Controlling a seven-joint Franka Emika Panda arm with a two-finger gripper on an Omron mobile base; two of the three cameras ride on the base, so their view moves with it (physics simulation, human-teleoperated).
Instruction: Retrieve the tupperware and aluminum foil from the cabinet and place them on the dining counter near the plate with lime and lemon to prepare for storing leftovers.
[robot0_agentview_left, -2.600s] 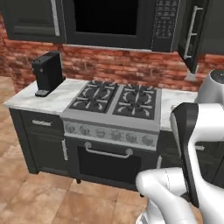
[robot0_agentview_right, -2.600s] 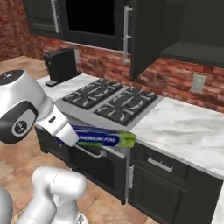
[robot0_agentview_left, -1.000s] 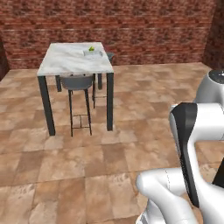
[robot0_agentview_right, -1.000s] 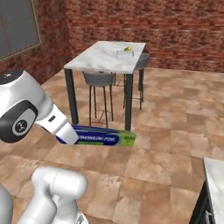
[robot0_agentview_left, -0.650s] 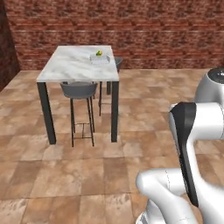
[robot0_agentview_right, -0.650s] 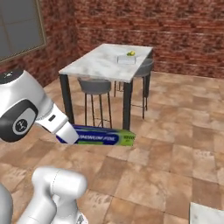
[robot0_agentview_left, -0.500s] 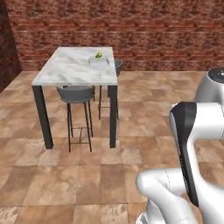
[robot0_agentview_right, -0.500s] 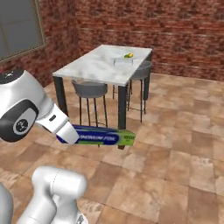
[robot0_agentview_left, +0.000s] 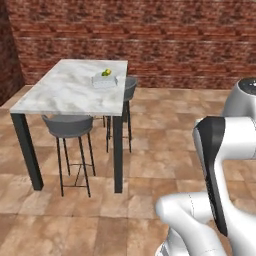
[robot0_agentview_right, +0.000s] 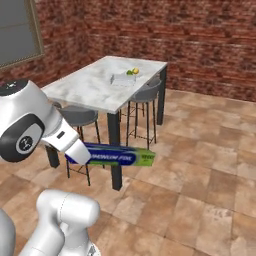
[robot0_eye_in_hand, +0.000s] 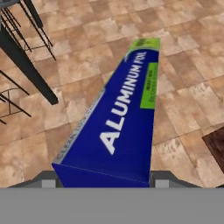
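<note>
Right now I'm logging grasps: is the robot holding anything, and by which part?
Yes: the aluminum foil, gripped at its plain blue end between the jaws, with its green end pointing away from the hand.

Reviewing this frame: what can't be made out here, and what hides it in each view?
- Claw fingertips: hand view, covered by the long blue aluminum foil box.
- Small yellow and green fruits on the marble-topped dining table: left base view, too small to separate; what they sit on is unclear.
</note>
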